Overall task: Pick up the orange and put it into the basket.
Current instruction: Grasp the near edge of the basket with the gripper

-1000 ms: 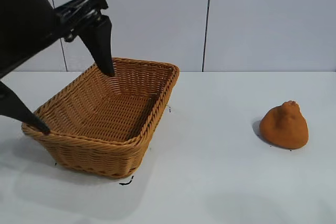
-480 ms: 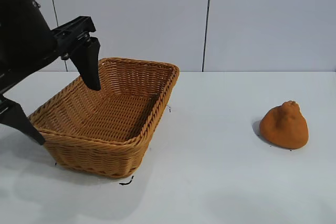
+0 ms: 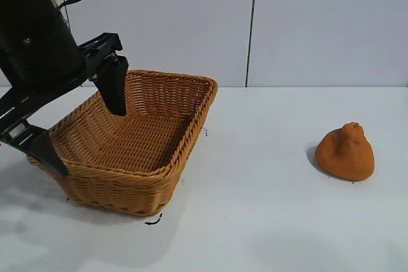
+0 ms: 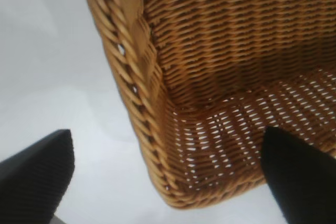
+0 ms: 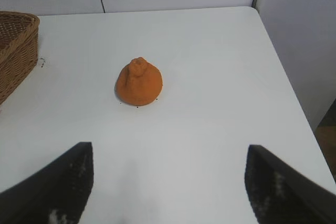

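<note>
**Left arm settles over basket corner while orange waits across the counter**

The white counter (image 3: pixel 268 208) carries two things, well apart: the wicker basket (image 3: pixel 137 186) at the exterior view's left and the orange (image 3: pixel 345 152) at its right, upright on its broad base. Over the past second the left gripper (image 3: pixel 80 128) has dropped and swung in across the basket's near left corner. Its jaws stand spread wide and empty, one finger hanging inside the basket, the other outside the rim close to the counter. The left wrist view confirms the straddle, with the braided corner running between the two dark fingers. The basket has not shifted, and nothing lies in it.

The right gripper (image 5: pixel 168 182), out of the exterior view, holds nothing; its jaws are parted and its camera looks at the orange ahead on bare counter, with no sign of having moved.

The change suggests the left arm is preparing to brace the basket, though no contact is visible. The pick itself is not yet begun.
</note>
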`<move>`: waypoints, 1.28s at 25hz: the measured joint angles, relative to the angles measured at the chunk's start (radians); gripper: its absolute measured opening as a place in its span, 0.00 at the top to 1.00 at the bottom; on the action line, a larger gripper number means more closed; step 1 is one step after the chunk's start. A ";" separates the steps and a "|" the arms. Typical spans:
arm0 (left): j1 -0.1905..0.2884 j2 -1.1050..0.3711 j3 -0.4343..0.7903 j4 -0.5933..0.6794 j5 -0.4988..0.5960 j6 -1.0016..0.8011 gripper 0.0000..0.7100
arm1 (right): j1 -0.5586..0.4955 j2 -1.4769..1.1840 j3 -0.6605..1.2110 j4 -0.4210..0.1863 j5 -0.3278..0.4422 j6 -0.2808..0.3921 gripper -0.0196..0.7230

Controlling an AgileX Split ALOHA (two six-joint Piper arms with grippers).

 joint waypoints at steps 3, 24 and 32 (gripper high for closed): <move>0.001 0.016 -0.023 0.026 0.032 -0.021 0.03 | 0.000 0.000 0.000 0.000 0.000 0.000 0.24; 0.012 0.053 0.018 0.052 0.046 -0.114 0.03 | 0.000 0.000 0.000 0.002 0.000 0.000 0.24; 0.012 0.053 0.056 0.049 -0.058 -0.106 0.06 | 0.000 0.000 0.000 0.002 0.000 0.000 0.24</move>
